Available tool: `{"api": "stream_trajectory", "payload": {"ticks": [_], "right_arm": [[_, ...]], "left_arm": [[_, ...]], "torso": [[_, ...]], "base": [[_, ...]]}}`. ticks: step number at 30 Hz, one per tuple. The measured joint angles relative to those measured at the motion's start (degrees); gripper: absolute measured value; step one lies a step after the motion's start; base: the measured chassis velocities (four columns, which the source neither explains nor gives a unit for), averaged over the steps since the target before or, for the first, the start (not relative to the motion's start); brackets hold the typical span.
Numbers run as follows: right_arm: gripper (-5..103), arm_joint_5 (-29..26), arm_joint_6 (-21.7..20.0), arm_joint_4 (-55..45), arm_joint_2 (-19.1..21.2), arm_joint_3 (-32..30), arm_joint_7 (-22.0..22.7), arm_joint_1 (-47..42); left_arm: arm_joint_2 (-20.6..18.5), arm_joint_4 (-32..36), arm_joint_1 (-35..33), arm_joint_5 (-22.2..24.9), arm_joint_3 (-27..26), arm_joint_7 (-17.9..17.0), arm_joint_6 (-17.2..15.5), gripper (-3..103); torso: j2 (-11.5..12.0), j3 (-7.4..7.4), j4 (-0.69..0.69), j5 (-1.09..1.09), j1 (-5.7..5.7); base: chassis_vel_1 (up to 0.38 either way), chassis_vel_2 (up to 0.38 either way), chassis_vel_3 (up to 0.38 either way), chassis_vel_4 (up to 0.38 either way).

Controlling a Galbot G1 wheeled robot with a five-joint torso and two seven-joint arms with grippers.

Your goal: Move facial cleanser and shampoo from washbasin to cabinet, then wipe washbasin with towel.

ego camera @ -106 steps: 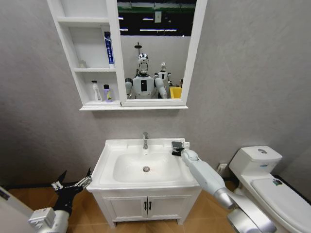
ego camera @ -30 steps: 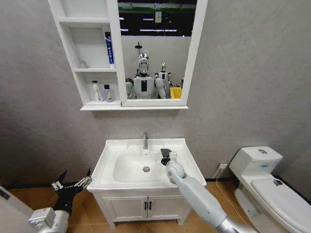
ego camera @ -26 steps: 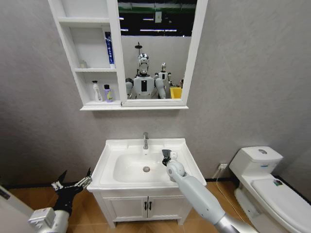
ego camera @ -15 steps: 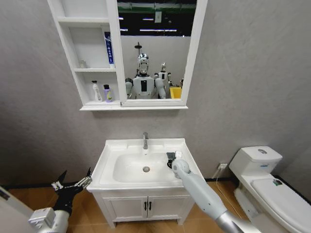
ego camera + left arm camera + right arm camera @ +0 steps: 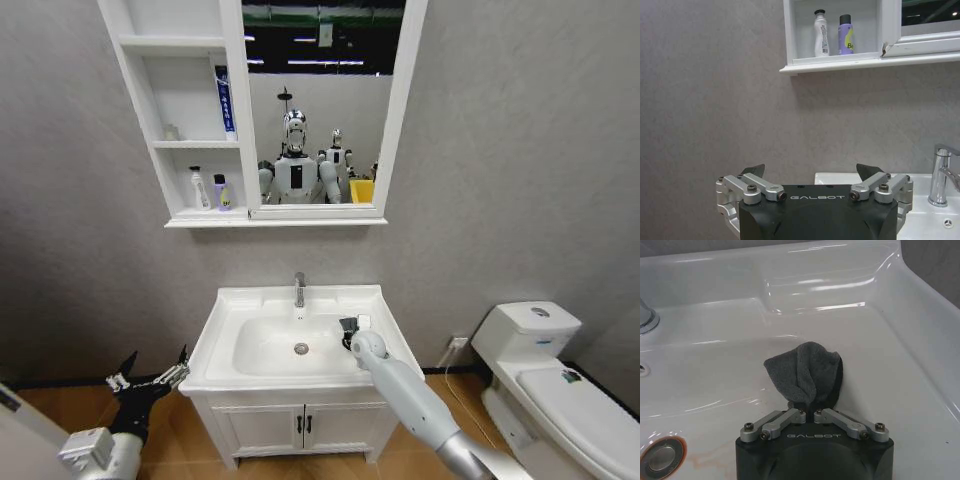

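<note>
Since not needed for the wiping, parked low and left of the washbasin point(image 5: 225, 300): left gripper point(image 5: 148, 385), jaws spread wide, holding nothing. Noted up on the lowest shelf of the cabinet point(image 5: 185, 215): white bottle point(image 5: 199, 188) and purple bottle point(image 5: 220, 192), upright, side by side; transfer step judged done. Further right, on the right slope of the bowl, past tap point(image 5: 299, 290) and drain point(image 5: 301, 348): towel point(image 5: 805, 372) bunched in right gripper point(image 5: 807, 409), jaws clamped on one fold, presumably to leave the loose wad facing the ceramic. Touching or just off the surface: cannot tell. Judged mid-wipe. Faint rust-coloured mark by drain, apart from towel.
</note>
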State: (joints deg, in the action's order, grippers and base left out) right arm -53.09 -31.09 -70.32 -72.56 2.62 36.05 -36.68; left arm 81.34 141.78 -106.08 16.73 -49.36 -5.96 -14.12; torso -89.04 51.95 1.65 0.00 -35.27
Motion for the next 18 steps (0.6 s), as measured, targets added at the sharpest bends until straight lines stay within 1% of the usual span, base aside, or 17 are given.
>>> {"api": "stream_trajectory", "payload": {"ticks": [1, 2, 3, 4, 6, 7, 9, 15, 18], "right_arm": [[2, 0.98, 0.4, 1.05, -0.42, -0.02, -1.07, 0.11], [2, 0.98, 0.4, 1.05, -0.42, -0.02, -1.07, 0.11], [2, 2.77, 0.97, 2.49, -0.99, -0.07, -2.56, 0.24], [2, 2.77, 0.97, 2.49, -0.99, -0.07, -2.56, 0.24], [2, 7.28, 2.64, 6.19, -2.37, -0.32, -5.83, 0.56], [2, 7.28, 2.64, 6.19, -2.37, -0.32, -5.83, 0.56], [2, 10.03, 3.85, 9.57, -3.88, -0.66, -8.24, 1.03], [2, 13.09, 5.8, 14.24, -6.57, -0.43, -11.19, 2.23], [2, 13.52, 6.09, 15.52, -7.4, -0.15, -11.83, 2.75]], "left_arm": [[0.0, 0.0, 0.0, 0.0, 0.0, 0.0, 0.0, 100], [0.0, 0.0, 0.0, 0.0, 0.0, 0.0, 0.0, 100], [0.0, 0.0, 0.0, 0.0, 0.0, 0.0, 0.0, 100], [0.0, 0.0, 0.0, 0.0, 0.0, 0.0, 0.0, 100], [0.0, 0.0, 0.0, 0.0, 0.0, 0.0, 0.0, 100], [0.0, 0.0, 0.0, 0.0, 0.0, 0.0, 0.0, 100], [0.0, 0.0, 0.0, 0.0, 0.0, 0.0, 0.0, 100], [0.0, 0.0, 0.0, 0.0, 0.0, 0.0, 0.0, 100], [0.0, 0.0, 0.0, 0.0, 0.0, 0.0, 0.0, 100]], "torso": [[0.0, 0.0, 0.01, 0.0, 0.0], [0.0, 0.0, 0.01, 0.0, 0.0], [0.0, -0.01, 0.01, 0.0, 0.0], [0.0, -0.01, 0.01, 0.0, 0.0], [0.0, 0.0, 0.0, 0.0, 0.0], [0.0, 0.0, 0.0, 0.0, 0.0], [-0.01, -0.01, -0.02, -0.01, 0.01], [-0.01, 0.0, 0.03, -0.01, 0.0], [0.0, 0.0, 0.03, -0.01, 0.0]], "base": [[0.0, 0.0, 0.0, 0.0], [0.0, 0.0, 0.0, 0.0], [0.0, 0.0, 0.0, 0.0], [0.0, 0.0, 0.0, 0.0], [0.0, 0.0, 0.0, 0.0], [0.0, 0.0, 0.0, 0.0], [0.0, 0.0, 0.0, 0.0], [0.0, 0.0, 0.0, 0.0], [0.0, 0.0, 0.0, 0.0]]}}
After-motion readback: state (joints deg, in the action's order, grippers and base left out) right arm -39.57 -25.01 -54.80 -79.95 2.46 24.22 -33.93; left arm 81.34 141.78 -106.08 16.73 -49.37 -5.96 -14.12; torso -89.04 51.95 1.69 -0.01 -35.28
